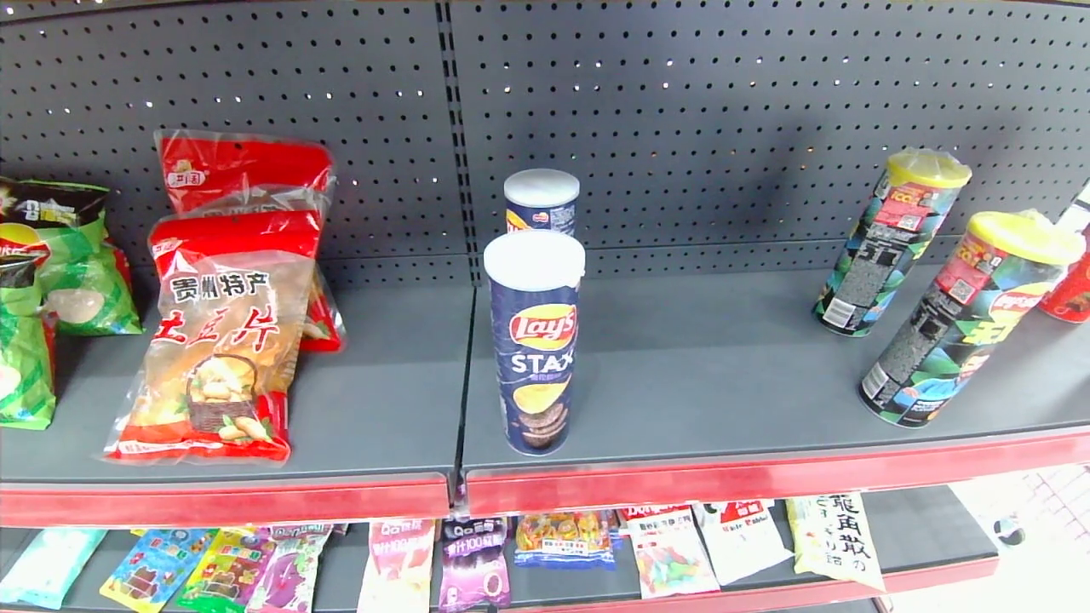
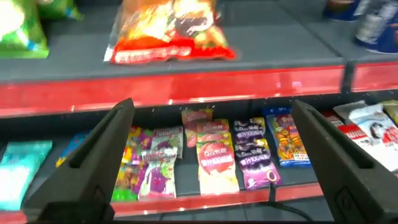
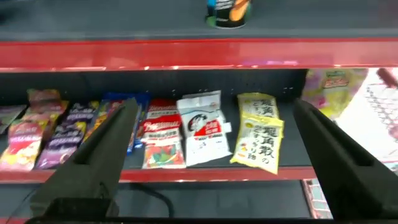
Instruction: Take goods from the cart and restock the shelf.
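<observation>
Two blue chip cans stand mid-shelf on the grey upper shelf [image 1: 681, 375], the front can [image 1: 535, 340] ahead of the rear can [image 1: 542, 201]. Red potato-slice bags [image 1: 217, 340] lean at the left. Two yellow-lidded cans [image 1: 966, 319] tilt at the right. In the left wrist view my left gripper [image 2: 212, 104] is open and empty, facing the red shelf lip below a red bag [image 2: 168, 31]. My right gripper [image 3: 216, 104] is also open and empty, in front of the lower shelf's packets [image 3: 199, 127], with a can's base [image 3: 229, 14] above.
Green chip bags [image 1: 51, 281] sit at the far left and a red can [image 1: 1071, 289] at the far right. Bare shelf lies between the blue cans and the yellow-lidded ones. The lower shelf [image 1: 920, 519] holds several candy packets [image 1: 562, 541]. Pegboard backs the shelf.
</observation>
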Robot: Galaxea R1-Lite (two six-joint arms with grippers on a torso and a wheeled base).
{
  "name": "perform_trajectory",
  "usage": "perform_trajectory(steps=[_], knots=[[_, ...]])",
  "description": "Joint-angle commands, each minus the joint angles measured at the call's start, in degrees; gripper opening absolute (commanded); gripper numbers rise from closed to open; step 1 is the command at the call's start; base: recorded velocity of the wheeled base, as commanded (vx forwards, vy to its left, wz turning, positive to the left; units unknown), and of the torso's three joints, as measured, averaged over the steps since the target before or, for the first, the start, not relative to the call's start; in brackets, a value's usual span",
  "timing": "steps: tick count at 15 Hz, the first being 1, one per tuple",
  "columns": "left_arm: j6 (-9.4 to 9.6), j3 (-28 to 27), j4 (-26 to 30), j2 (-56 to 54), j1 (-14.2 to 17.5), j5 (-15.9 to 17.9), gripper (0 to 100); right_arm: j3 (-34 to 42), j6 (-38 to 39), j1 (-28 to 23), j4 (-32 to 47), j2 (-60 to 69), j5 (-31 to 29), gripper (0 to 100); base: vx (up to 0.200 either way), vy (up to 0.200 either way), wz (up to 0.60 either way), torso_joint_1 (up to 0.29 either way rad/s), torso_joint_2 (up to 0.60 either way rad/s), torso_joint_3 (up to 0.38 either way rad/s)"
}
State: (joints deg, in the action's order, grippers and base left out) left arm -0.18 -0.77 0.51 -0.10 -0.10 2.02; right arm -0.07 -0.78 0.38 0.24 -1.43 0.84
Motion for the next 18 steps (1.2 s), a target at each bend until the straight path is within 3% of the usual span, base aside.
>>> perform_trajectory(steps=[1, 6, 11, 15, 18], knots=[[-0.08, 0.68, -0.25, 0.1, 0.01, -0.18, 100, -0.01, 0.08, -0.38, 0.02, 1.34, -0.75, 100, 0.0, 0.0, 0.0, 0.0, 0.0, 0.0], [0.09, 0.68, -0.16, 0.1, 0.01, -0.44, 100, 0.07, 0.43, -0.38, 0.02, 1.34, -1.46, 100, 0.0, 0.0, 0.0, 0.0, 0.0, 0.0], [0.09, 0.68, -0.25, 0.1, 0.01, -0.44, 100, -0.01, 0.43, -0.29, 0.11, 1.34, -1.46, 100, -0.2, 0.0, 0.0, 0.005, 0.0, -0.001], [0.09, 0.68, -0.25, 0.1, 0.01, -0.53, 100, -0.01, 0.34, -0.29, 0.11, 1.34, -1.46, 100, 0.0, 0.0, 0.0, 0.0, 0.0, 0.0], [0.09, 0.68, -0.25, 0.1, 0.01, -0.53, 100, 0.07, 0.34, -0.29, 0.11, 1.34, -1.46, 100, 0.0, -0.2, 0.0, 0.004, 0.0, -0.001]])
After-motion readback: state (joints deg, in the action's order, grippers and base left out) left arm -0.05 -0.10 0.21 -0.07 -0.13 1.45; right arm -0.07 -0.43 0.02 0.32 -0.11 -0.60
